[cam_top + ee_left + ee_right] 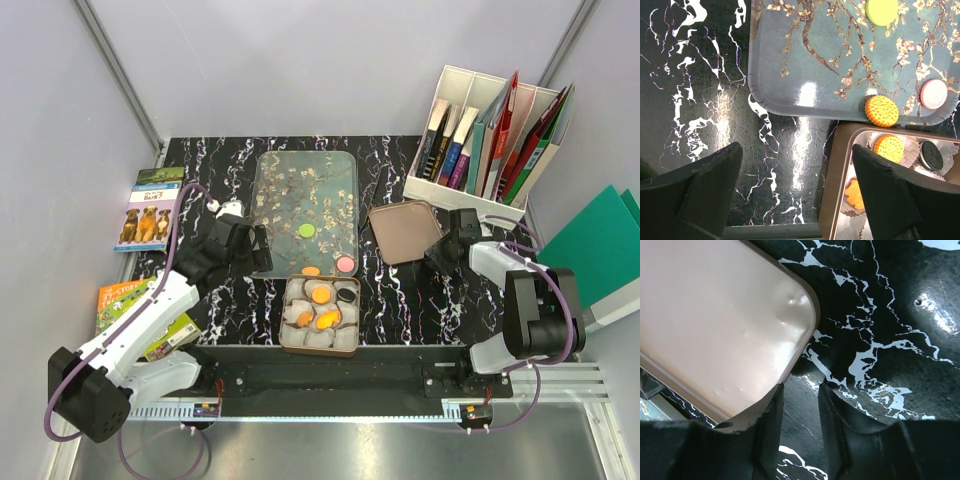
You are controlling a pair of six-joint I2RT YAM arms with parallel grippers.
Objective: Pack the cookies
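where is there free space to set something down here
Free: the far half of the tray, beyond the green cookie; the table at near right, between tin and lid; the far left corner beside the tray. Crowded: the tray's near edge, where the orange cookie and pink cookie lie close to the tin.

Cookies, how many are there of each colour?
Orange cookies: 4
Green cookie: 1
Pink cookie: 1
Black cookie: 1
Total: 7
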